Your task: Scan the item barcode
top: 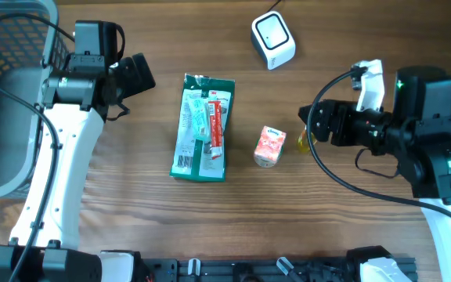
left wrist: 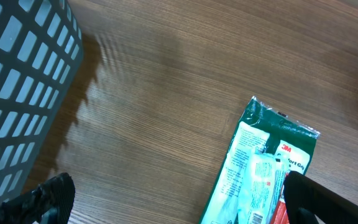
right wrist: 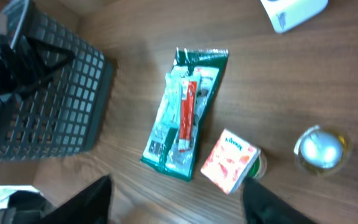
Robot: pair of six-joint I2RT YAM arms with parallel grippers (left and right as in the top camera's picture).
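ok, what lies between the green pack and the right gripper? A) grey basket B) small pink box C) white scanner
B: the small pink box sits on the table between the green pack and the right gripper; the white scanner stands apart from both.

A green packet (top: 202,129) lies near a small pink carton (top: 270,146), white scanner (top: 273,41) beyond.

A wooden table (top: 171,227) carries a green packet (top: 202,129). Just right of the packet lies a pink box (top: 270,146). A white scanner (top: 273,41) sits further up-right, and a basket (top: 6,117) far left.
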